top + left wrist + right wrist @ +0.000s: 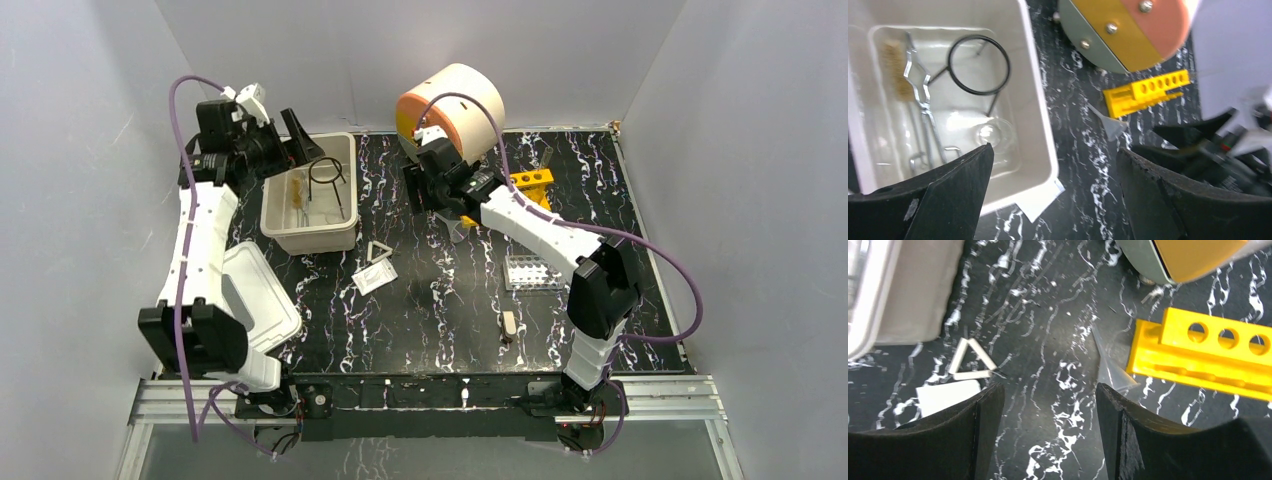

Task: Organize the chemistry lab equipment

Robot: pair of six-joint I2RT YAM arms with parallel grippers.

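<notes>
Nearest the arm bases, a flat white plastic lid (262, 292) lies at the left edge of the black marbled table (440, 320); over to the right sits a small pale stubby item (509, 325), too small from above to name with any confidence; just beyond it is a clear plastic rack (530, 272).

Further in, mid-table, the white square pad (948, 395) and the metal triangle (970, 360) lie loose, touching or nearly so, just beside the white rectangular tub (1035, 100); neither is sorted yet.

The right gripper (1049, 387) hangs well above bare table, jaws apart and empty; the clear funnel (1113, 371) lies on its side just off its right finger, against the yellow holed rack (1208, 355); that looks the piece in hand.

The left gripper (1054, 150) hovers over the tub's far side, jaws spread wide, nothing between them; in the tub lie the black ring on legs (1008, 67), the thin metal tongs (923, 95), a brown bristle brush (895, 70) and the clear glass beaker (993, 135).

Farthest back stands the round cream-and-orange drawer unit (455, 100).

So the sorting is partway; next, I judge, the right arm must shift sideways to straddle the funnel, close gently on its slippery cone and carry it to the tub.
</notes>
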